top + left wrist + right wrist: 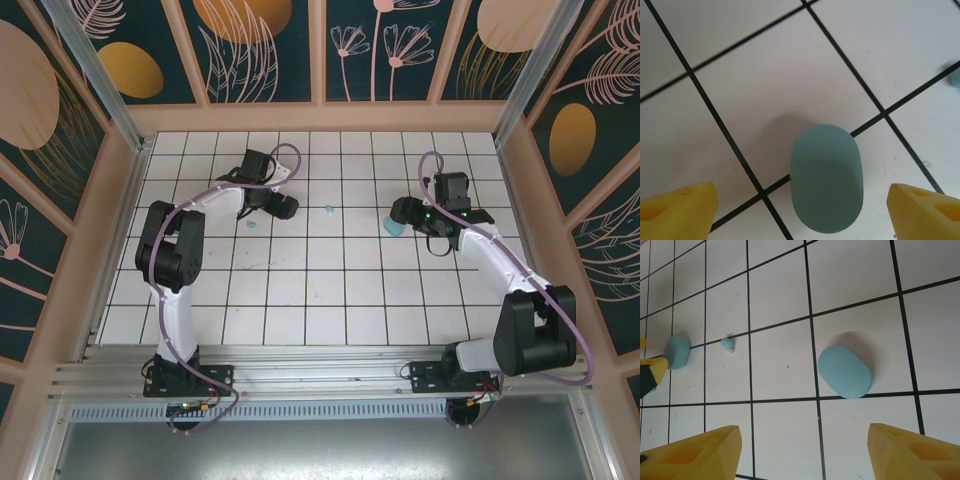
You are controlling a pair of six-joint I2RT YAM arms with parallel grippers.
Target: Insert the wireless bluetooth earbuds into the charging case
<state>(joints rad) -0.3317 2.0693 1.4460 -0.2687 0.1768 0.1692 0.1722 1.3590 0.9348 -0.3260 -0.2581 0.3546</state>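
Two sets of jaws gape wide, empty, left over one charging case (826, 177), right near a second case (845, 371); the tiny earbud (727, 343) looks light, hard, slippery: pinch its sides.

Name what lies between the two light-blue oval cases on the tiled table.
One tiny light-blue earbud lies between the near case and the far case, touching neither. The right wrist view shows this best.

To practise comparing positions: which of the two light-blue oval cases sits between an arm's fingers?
The left arm's case, flanked by its yellow fingers; the other case lies ahead of the right fingers.
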